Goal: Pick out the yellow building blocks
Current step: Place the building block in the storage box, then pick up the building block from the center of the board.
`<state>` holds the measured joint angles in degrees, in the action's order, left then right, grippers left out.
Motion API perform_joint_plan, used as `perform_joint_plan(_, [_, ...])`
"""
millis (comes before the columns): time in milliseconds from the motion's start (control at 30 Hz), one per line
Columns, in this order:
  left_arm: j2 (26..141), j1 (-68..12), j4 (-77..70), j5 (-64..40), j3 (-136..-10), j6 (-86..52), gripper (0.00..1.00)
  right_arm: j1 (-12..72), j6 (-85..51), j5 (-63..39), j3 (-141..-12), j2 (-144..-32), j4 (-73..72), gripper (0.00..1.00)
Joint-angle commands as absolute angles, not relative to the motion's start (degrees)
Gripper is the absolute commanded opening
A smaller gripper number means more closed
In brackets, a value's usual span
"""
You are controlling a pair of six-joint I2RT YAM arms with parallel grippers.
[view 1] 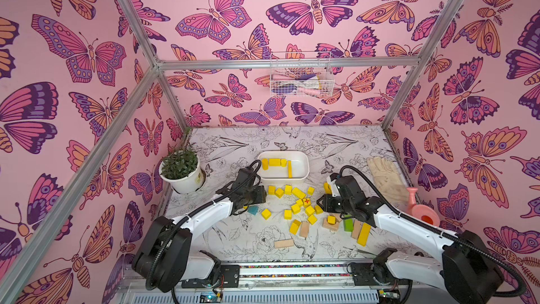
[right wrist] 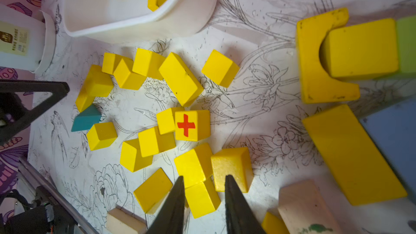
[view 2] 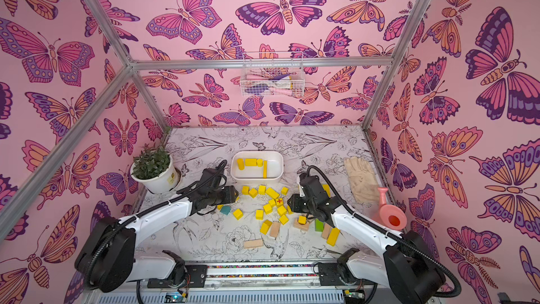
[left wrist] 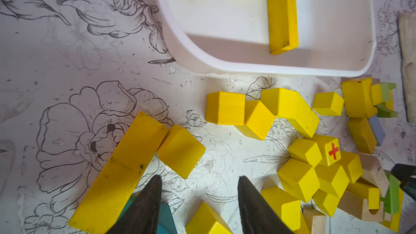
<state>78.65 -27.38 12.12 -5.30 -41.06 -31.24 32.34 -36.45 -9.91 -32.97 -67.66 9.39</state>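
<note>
The table (view 1: 222, 153), printed with line-drawn flowers and birds, fills the floor of the booth. The left arm (view 1: 201, 217) and right arm (view 1: 409, 223) reach in from the near edge toward the middle. A white tub (view 1: 280, 176) stands at the far centre. At the far left is a plant pot (view 1: 184, 182). Its label (right wrist: 13, 41) carries small writing too blurred to read. A pale glove (view 1: 382, 176) and a pink watering can (view 1: 423, 213) lie along the right edge.

Most of the yellow blocks (view 1: 295, 209) are scattered on the table just near of the tub, between the two arms. A few lie inside the tub. A tan block (view 1: 284, 243) lies apart toward the near edge. One cube with a red cross (right wrist: 189, 126), the only mark that can be read, sits mid-scatter. A teal block (view 1: 253, 209) lies at the left.

The left gripper (left wrist: 199, 177) hangs released at the scatter's left, fingers apart with nothing between them. The right gripper (right wrist: 203, 176) hovers part open above the yellow cubes (right wrist: 202, 201). It pinches none of them.
</note>
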Motion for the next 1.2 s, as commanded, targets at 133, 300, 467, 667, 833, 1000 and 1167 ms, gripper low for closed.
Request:
perform_joint_plan(133, [83.51, -26.99, 15.16, -5.49, -45.18, -31.26, 0.58, 32.08, -37.51, -9.85, -33.59, -68.92, 7.21, 0.31])
perform_joint_plan(300, [87.20, -26.72, 16.15, -6.93, -48.13, -29.82, 0.59, 32.08, -37.36, -10.01, -33.74, -69.26, 7.05, 0.31])
perform_joint_plan(467, [89.92, -26.52, 17.20, -7.86, -50.04, -29.43, 0.59, 32.08, -37.36, -10.10, -33.73, -69.43, 7.00, 0.31])
perform_joint_plan(667, [91.23, -26.48, 18.41, -8.53, -50.89, -29.68, 0.59, 32.08, -37.40, -10.24, -33.81, -69.68, 6.99, 0.31])
perform_joint_plan(833, [90.92, -26.46, 18.54, -8.53, -50.63, -29.95, 0.59, 32.08, -37.44, -10.07, -33.75, -69.45, 6.98, 0.31])
perform_joint_plan(1000, [91.84, -26.46, 19.09, -9.40, -51.06, -29.80, 0.54, 32.08, -37.47, -9.95, -33.70, -69.60, 7.01, 0.31])
perform_joint_plan(1167, [92.43, -26.46, 20.44, -8.29, -51.67, -30.25, 0.43, 32.06, -37.53, -9.89, -33.78, -69.68, 7.14, 0.31])
